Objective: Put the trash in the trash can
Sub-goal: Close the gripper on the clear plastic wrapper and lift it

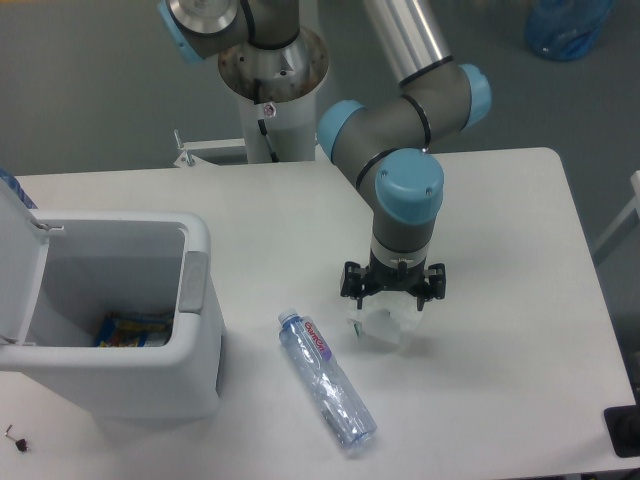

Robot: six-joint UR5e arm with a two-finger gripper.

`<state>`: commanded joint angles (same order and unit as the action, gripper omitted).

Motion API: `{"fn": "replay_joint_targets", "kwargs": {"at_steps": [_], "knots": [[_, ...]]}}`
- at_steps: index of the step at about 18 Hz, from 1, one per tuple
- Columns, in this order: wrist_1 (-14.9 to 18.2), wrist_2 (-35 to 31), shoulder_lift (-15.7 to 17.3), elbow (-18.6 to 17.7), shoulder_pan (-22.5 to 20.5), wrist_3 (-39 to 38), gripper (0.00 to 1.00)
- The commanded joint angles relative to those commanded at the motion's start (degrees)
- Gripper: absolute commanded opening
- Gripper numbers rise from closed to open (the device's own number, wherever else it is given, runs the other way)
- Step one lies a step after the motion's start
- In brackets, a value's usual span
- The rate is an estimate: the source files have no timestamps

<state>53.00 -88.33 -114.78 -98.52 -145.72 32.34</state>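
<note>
A crumpled translucent-white plastic wrapper (381, 328) lies on the white table right of centre. My gripper (391, 298) hangs directly over it, open, its black fingers straddling the wrapper's top; the upper part of the wrapper is hidden by it. A clear plastic bottle (326, 379) with a red-and-white label lies on its side to the lower left of the wrapper. The trash can (197, 300), a white boxy bin with its lid swung open to the left, stands at the table's left side and holds a colourful packet (132, 329).
The arm's base column (268, 90) stands at the back of the table. The table's right edge (590, 300) runs close to a dark object (625, 430) at the lower right corner. A blue bag (568, 28) sits on the floor behind.
</note>
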Motion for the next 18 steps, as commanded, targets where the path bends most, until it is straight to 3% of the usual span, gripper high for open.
{"fn": "replay_joint_targets", "kwargs": {"at_steps": [3, 6, 13, 15, 18], "knots": [[-0.4, 0.0, -0.8, -0.1, 0.1, -3.2, 0.98], [-2.5, -0.1, -1.4, -0.6, 0.3, -5.3, 0.84], [-2.5, -0.5, -1.5, -0.5, 0.4, -5.6, 0.23], [-2.4, -0.6, -1.4, -0.5, 0.4, -5.5, 0.0], [-1.8, -0.5, -1.4, 0.1, 0.4, -5.4, 0.0]]}}
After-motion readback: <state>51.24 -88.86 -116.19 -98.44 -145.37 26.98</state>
